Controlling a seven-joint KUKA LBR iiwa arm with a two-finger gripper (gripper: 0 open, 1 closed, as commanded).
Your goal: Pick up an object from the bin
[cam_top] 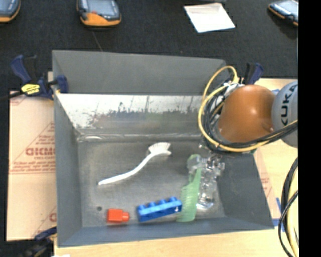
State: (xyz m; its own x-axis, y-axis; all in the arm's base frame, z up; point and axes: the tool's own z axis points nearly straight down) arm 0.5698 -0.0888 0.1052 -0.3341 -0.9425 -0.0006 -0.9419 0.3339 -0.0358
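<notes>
Grey bin walls (67, 165) are surrounding the gripper (207, 193), which is hanging low at the front right, just beside a pale green brush (188, 203). Whether it is open or closed, I cannot tell

— Dark surface (150, 30) all round, matte black, finely speckled?
— Yes. Evenly lit, no hard shadows on it.
— And along its far edge?
— White sheet of paper (209, 17) towards the right, lying flat (slightly askew). Orange-rimmed grey object (99, 11) further left, well apart from the sheet. Similar ones cut off at both far corners.
</notes>
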